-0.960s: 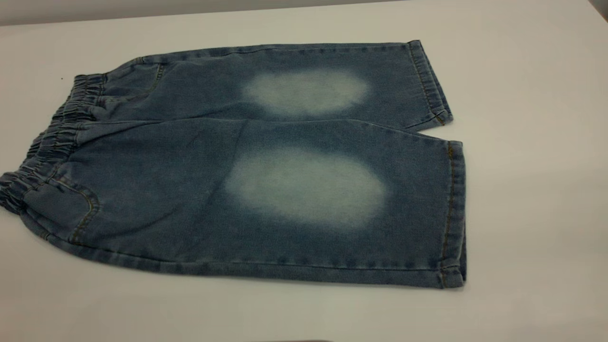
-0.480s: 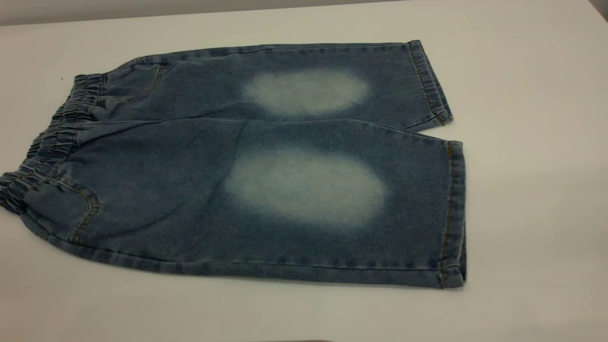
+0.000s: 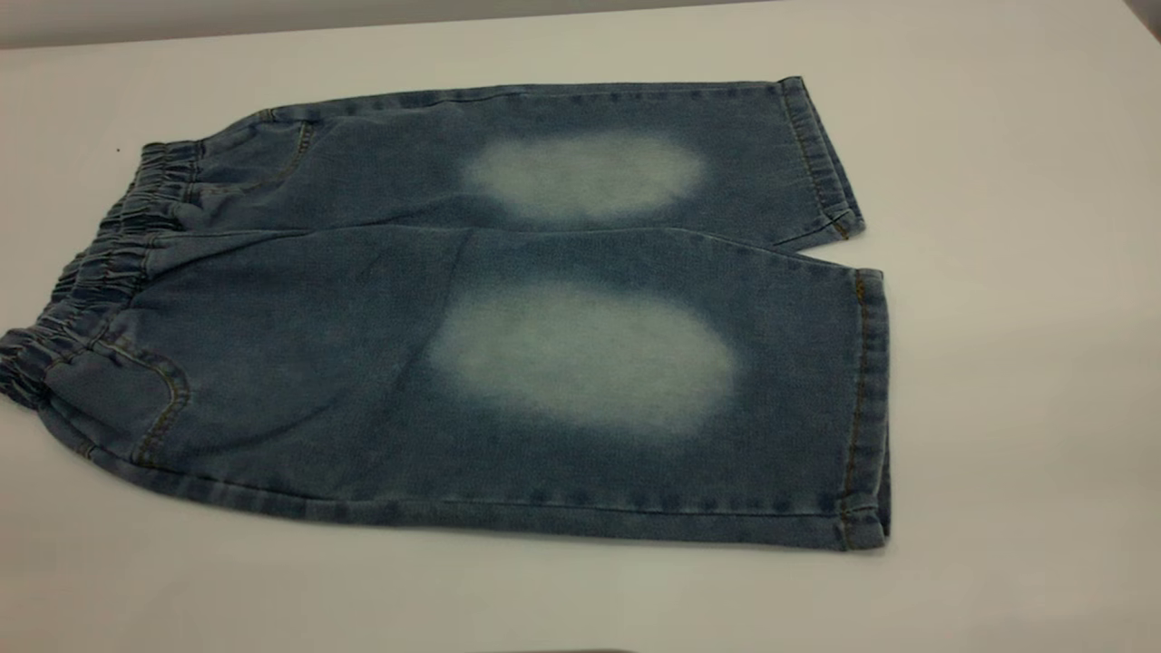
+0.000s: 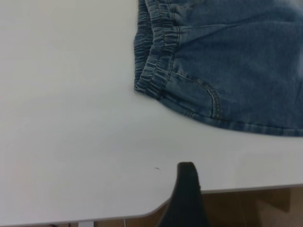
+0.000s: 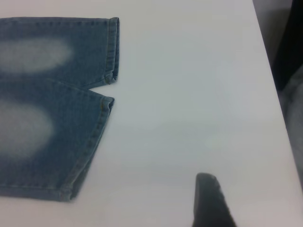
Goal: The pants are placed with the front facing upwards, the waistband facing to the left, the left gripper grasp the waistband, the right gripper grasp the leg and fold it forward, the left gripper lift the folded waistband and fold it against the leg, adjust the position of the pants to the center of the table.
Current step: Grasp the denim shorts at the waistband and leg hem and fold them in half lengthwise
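The pants (image 3: 508,308) lie flat on the table (image 3: 1016,363), waistband (image 3: 91,272) left. Each gripper, left (image 4: 187,196) and right (image 5: 210,201), hovers apart from them, its grip not discernible.

Cut off in the left wrist view: all of the pants (image 4: 236,71) beyond the waistband (image 4: 154,61) corner and pocket, and most of the left pincer (image 4: 187,194) (only a dark tip at the picture's edge). Cut off in the right wrist view: the pants' upper part, and the right pincer (image 5: 210,201) save a dark stub. Trimmed in the exterior view: the counter's (image 3: 998,363) near part. Too thin to identify: a dark sliver (image 3: 544,650) at that view's lower edge.
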Controlling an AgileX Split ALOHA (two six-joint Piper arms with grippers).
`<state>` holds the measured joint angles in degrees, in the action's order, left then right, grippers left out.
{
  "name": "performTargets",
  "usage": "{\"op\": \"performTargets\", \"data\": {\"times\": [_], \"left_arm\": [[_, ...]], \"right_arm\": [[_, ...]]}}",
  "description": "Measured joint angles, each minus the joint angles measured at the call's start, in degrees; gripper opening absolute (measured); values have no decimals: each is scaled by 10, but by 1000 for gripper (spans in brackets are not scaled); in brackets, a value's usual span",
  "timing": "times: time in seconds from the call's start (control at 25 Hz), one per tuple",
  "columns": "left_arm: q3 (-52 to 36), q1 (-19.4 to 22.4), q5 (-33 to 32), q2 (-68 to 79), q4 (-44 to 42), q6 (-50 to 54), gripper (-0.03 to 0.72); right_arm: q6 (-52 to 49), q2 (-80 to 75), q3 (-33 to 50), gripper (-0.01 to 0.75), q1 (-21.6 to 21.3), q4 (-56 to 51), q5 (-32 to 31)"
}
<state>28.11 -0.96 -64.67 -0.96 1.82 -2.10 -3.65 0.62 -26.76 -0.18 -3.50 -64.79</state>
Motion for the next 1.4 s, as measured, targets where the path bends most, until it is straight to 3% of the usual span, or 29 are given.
{"op": "performTargets", "data": {"times": [1.24, 1.4], "left_arm": [[3, 0, 2, 14, 0, 6, 549], [30, 0, 52, 87, -1, 30, 548]], "right_arm": [[0, -17, -1, 345, 0, -16, 2], [11, -90, -12, 353, 0, -57, 30]]}}
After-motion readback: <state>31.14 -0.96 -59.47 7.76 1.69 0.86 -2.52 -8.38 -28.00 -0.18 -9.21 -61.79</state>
